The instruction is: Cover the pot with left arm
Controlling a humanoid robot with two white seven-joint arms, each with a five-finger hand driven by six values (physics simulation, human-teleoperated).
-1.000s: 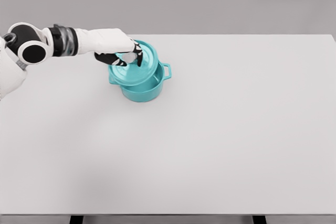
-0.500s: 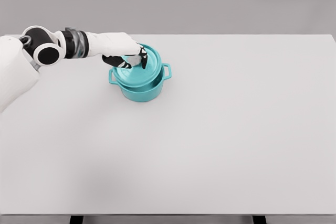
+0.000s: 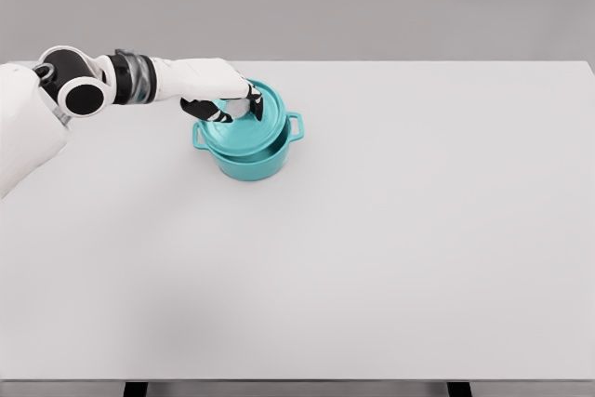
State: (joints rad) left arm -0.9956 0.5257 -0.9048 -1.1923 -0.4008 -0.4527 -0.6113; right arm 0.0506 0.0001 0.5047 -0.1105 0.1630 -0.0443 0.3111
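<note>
One hand in play: the left hand point(image 3: 223, 99), fingers clenched on the knob of the lid point(image 3: 246, 118), sits directly above the pot point(image 3: 251, 157) towards the table's point(image 3: 418, 230) back, a little left of centre. Lid still hangs tilted, as it did a second ago, part of the pot mouth showing. Levelling it on the rim looks next.

The pot point(image 3: 249, 157) and its lid point(image 3: 251, 124) are showing a smooth teal coat like enamel, with a soft sheen. The table point(image 3: 390, 230) is looking matt, pale and smooth. The left hand point(image 3: 221, 90) is wearing a glossy white shell like hard plastic, its fingers point(image 3: 251, 99) looking black
</note>
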